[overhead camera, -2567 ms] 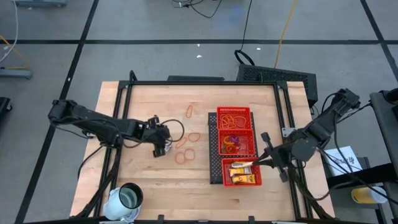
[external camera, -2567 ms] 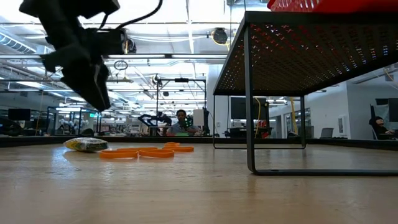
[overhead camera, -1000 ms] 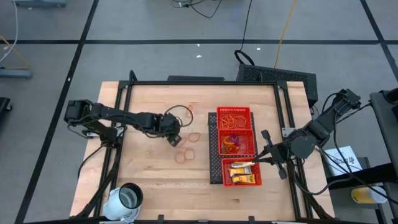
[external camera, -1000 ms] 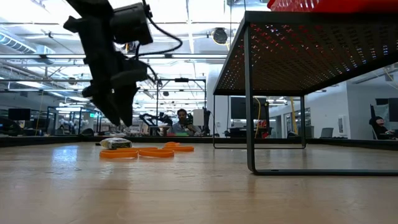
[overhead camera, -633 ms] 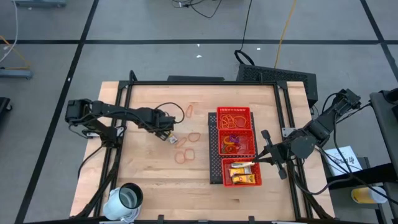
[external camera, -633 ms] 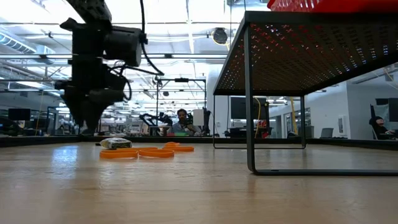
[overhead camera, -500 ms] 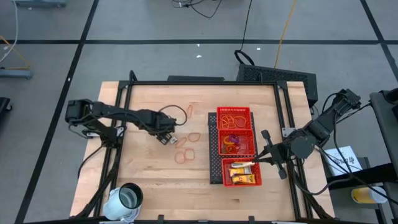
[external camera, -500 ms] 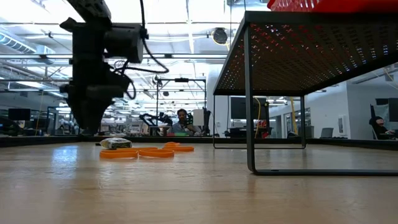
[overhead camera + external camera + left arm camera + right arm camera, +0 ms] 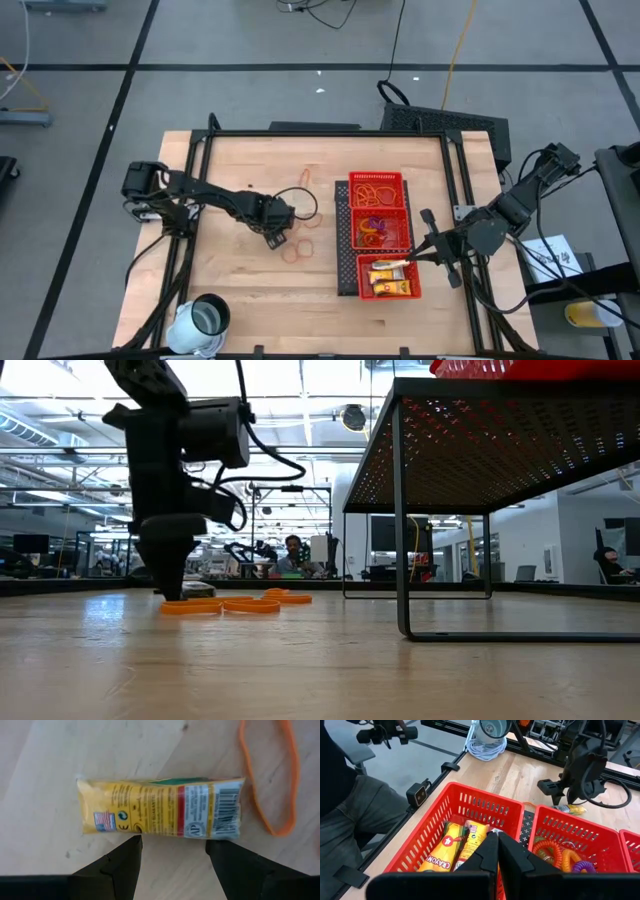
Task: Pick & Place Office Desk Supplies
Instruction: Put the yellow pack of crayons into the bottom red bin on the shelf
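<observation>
Two spread, empty fingers of the left gripper [image 9: 172, 865] are at the near long edge of the yellow rectangular plastic packet [image 9: 159, 808]; the thin orange rubber-band loop [image 9: 272, 780] lying at 3 o'clock risks snagging.

Light wooden table [image 9: 240, 290] inside a black frame. Red mesh three-compartment tray [image 9: 343, 250] at about 3 o'clock from the centre. Yellow packet [image 9: 160, 808] lying flat near the middle, orange rubber-band loops [image 9: 296, 253] just beside it toward 5 o'clock, one more loop [image 9: 305, 179] at 12 o'clock. White cylindrical cup [image 9: 203, 322] at 7 o'clock, near the table's corner.
</observation>
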